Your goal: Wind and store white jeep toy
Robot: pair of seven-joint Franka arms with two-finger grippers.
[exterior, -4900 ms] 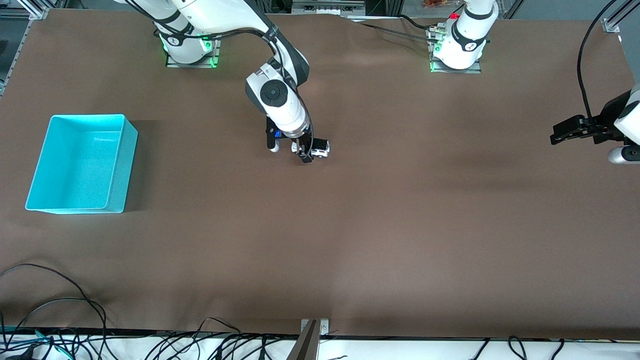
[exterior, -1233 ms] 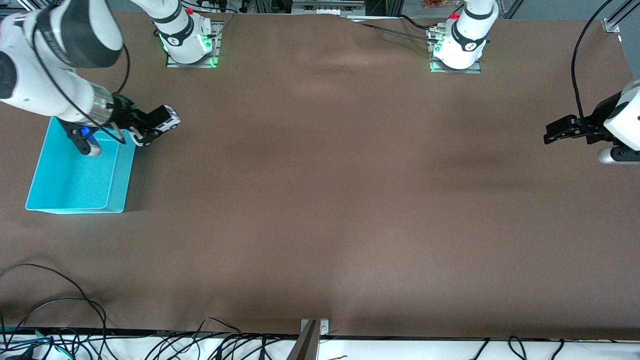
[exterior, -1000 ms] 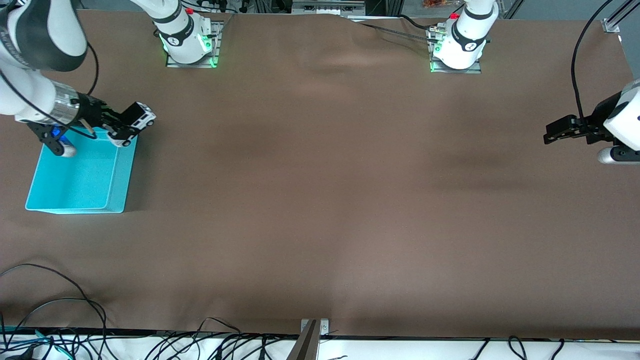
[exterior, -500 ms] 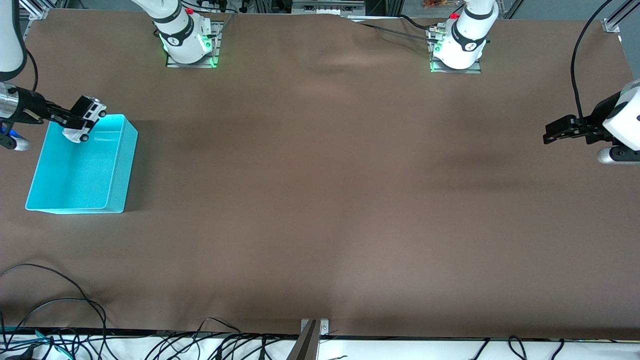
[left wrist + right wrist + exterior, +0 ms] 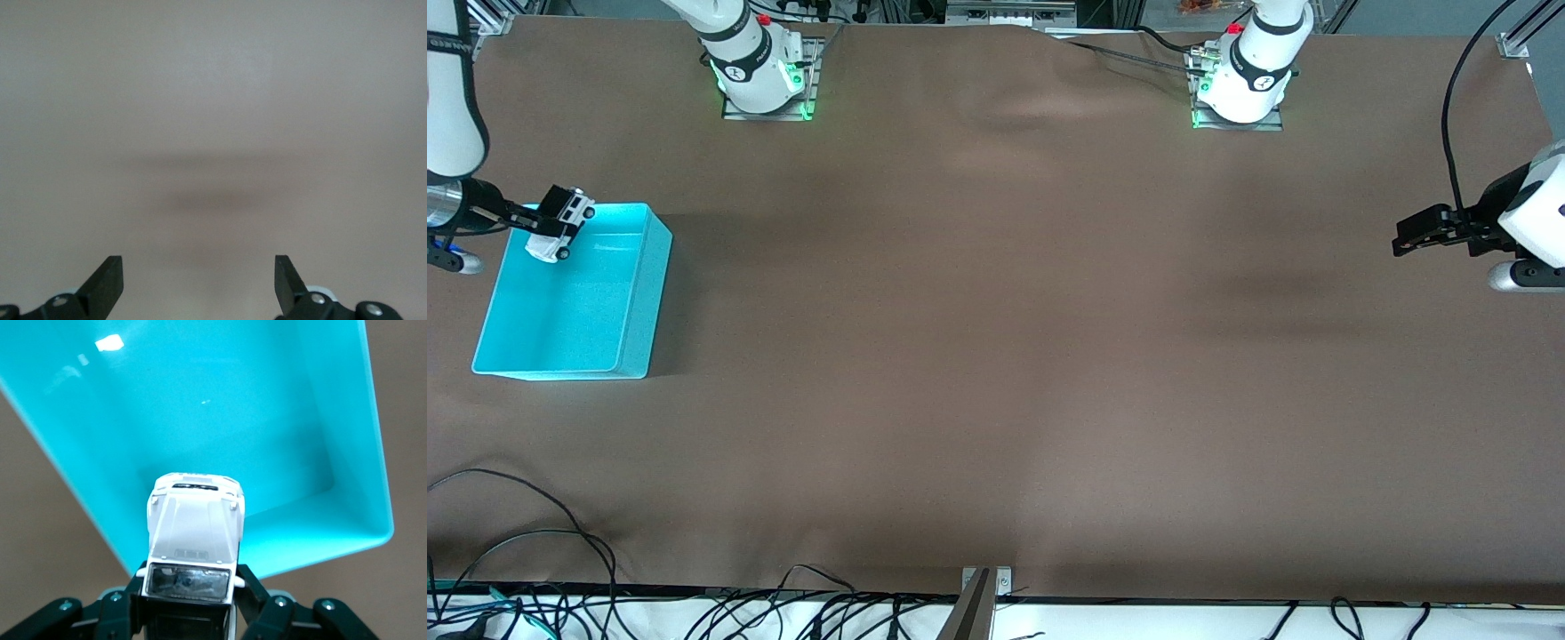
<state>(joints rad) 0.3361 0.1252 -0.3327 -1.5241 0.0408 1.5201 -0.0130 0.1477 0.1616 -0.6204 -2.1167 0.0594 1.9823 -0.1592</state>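
A brown table (image 5: 996, 356) holds a cyan bin (image 5: 640, 302) at the right arm's end. The right gripper (image 5: 538, 222) grips the jeep (image 5: 559, 224) over the bin's rim: storing step; next, centre and release. The left gripper (image 5: 1414, 238) waits, wide open.

both arms are glossy white with black bands at the joints. each base sits on a metal plate bolted to the counter (image 5: 996, 356), lit green along the edge, with a small red knob on top. black cables trail from the left arm's base, and another black cable loops down to its wrist. the left end effector (image 5: 1412, 236) is matte black with flat wedge-shaped fingers (image 5: 107, 283) and silver screws at the knuckles. the right end effector (image 5: 541, 222) has black linked fingers (image 5: 250, 587) with pale round screw heads; a silver cuff sits at its wrist.
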